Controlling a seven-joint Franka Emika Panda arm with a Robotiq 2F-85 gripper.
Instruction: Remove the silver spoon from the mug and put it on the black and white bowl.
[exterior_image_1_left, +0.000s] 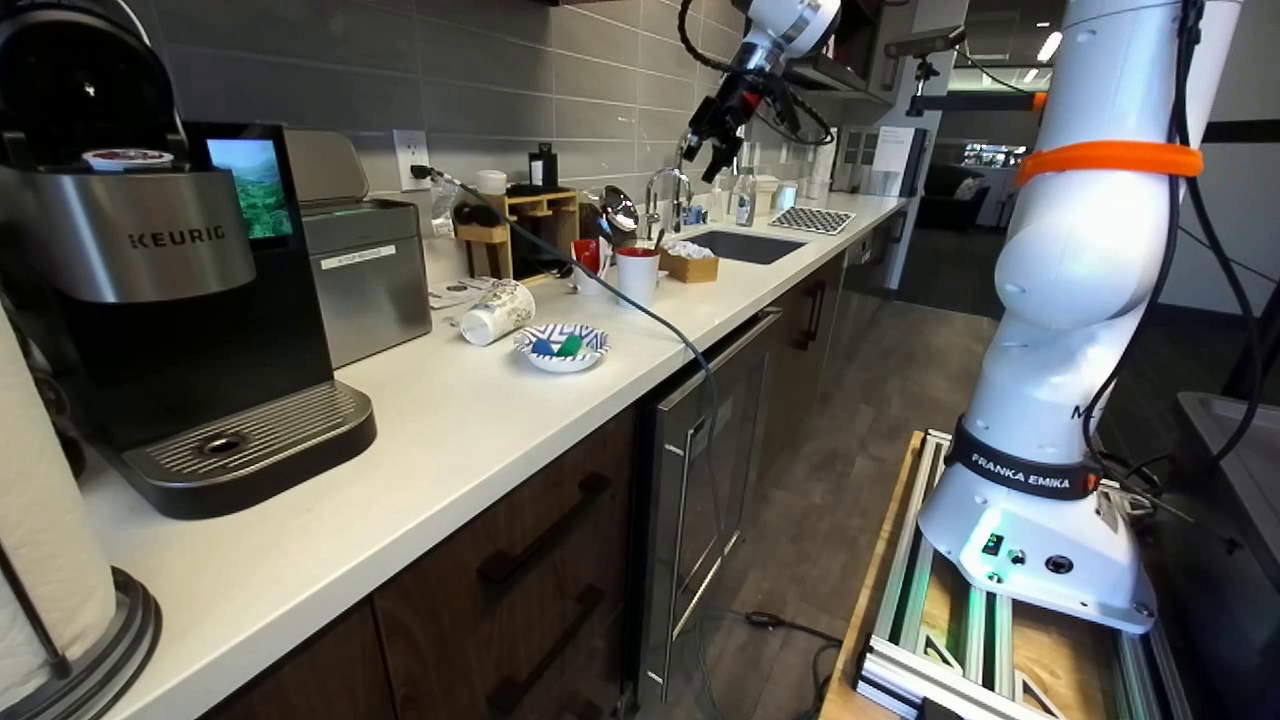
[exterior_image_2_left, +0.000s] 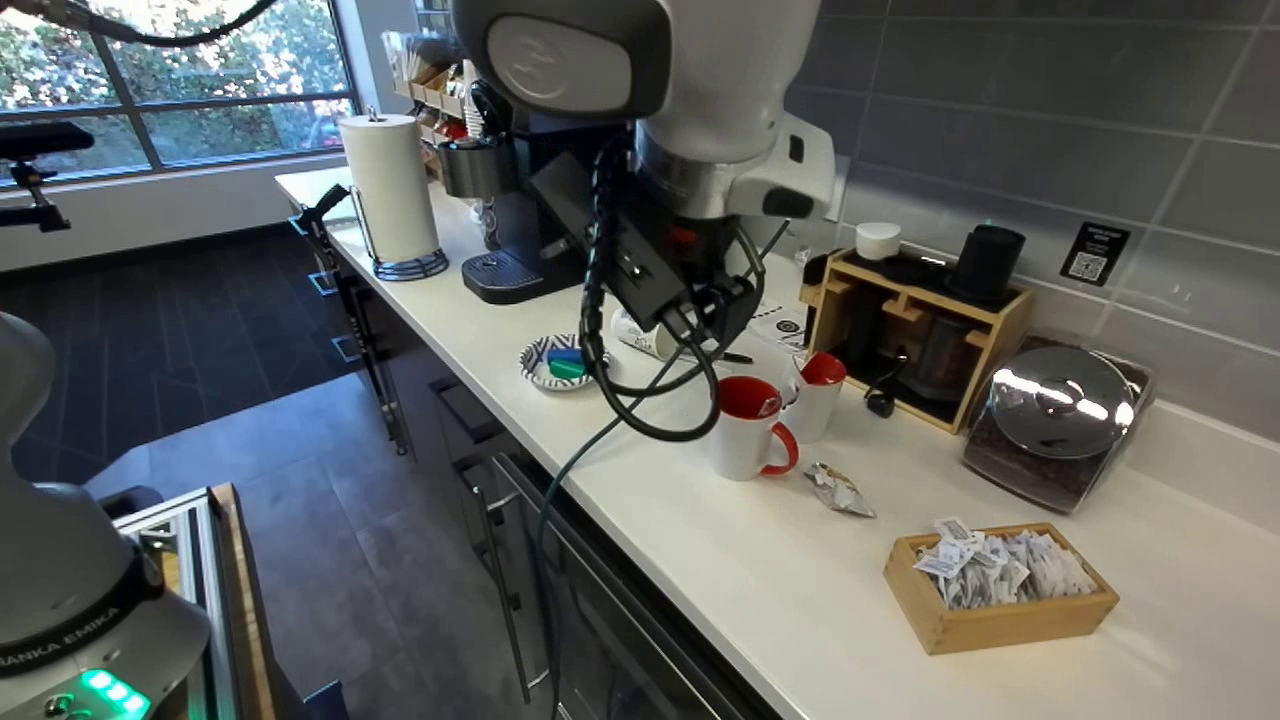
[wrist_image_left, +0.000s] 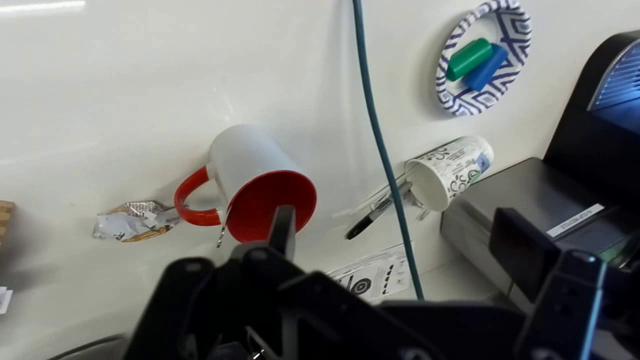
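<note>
A white mug with a red inside and red handle (wrist_image_left: 245, 147) stands on the counter; it shows in both exterior views (exterior_image_1_left: 637, 280) (exterior_image_2_left: 740, 452). A thin silvery strip by its rim looks like the silver spoon's handle (wrist_image_left: 220, 237); its bowl end is hidden. The black and white bowl (wrist_image_left: 516, 27) holds a green and a blue block; it shows in both exterior views (exterior_image_1_left: 563, 364) (exterior_image_2_left: 537, 376). My gripper (wrist_image_left: 402, 235) is open and empty. It is high above the counter in an exterior view (exterior_image_1_left: 702, 162). One finger overlaps the mug's mouth in the wrist view.
A second red-lined mug (exterior_image_2_left: 815, 412) stands beside the first. A teal cable (wrist_image_left: 376, 122) crosses the counter between mug and bowl. A paper cup (wrist_image_left: 457, 167) lies tipped by a black marker (wrist_image_left: 365, 225). A packet box (exterior_image_2_left: 1000, 625) and coffee maker (exterior_image_1_left: 190, 235) stand farther off.
</note>
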